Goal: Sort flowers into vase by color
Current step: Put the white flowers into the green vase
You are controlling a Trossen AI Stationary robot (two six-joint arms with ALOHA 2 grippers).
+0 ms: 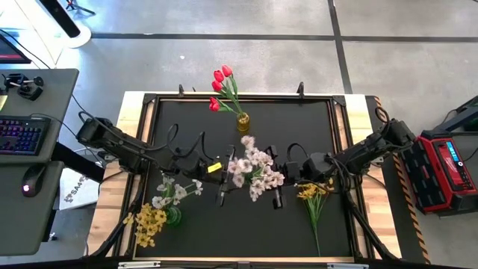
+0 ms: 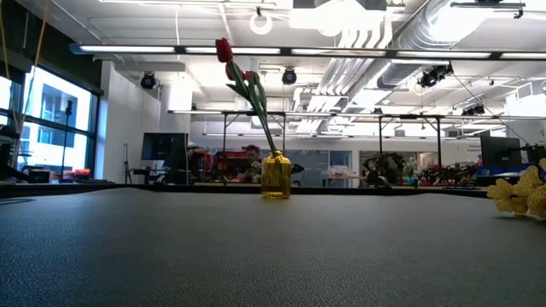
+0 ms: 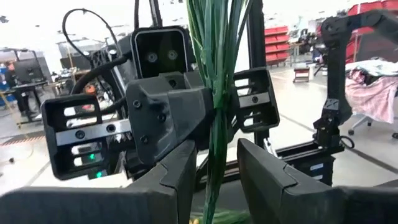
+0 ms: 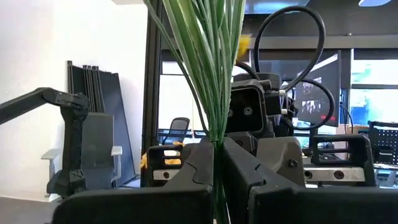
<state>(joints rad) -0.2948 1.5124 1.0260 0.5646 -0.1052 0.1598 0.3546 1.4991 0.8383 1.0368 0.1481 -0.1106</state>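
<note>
A spray of pale white blossoms (image 1: 250, 168) is up in the air over the table's middle, between my two grippers, which face each other. My right gripper (image 4: 217, 168) is shut on its green stems (image 4: 208, 74). My left gripper (image 3: 217, 180) is open, one finger on each side of the same stems (image 3: 217, 74), with a gap on both sides. Red tulips (image 1: 222, 84) stand in a yellow vase (image 1: 243, 122) at the far edge. A green vase (image 1: 173, 217) near the left holds white and yellow flowers. A yellow bunch (image 1: 314, 192) lies flat on the mat. My right gripper pinches the bundle of green stems (image 4: 217, 134) between its two fingers, coming in level from the table's right and lying across the stems. The spray stands upright in the hold, lifted clear of the table, blossoms on top.
The black mat (image 1: 299, 134) has bare room at its far right and far left. The yellow bunch's stem (image 1: 317, 232) runs toward the near edge. A desk with keyboard and mouse (image 1: 22, 134) stands left of the table, and a red case (image 1: 444, 168) right of it.
</note>
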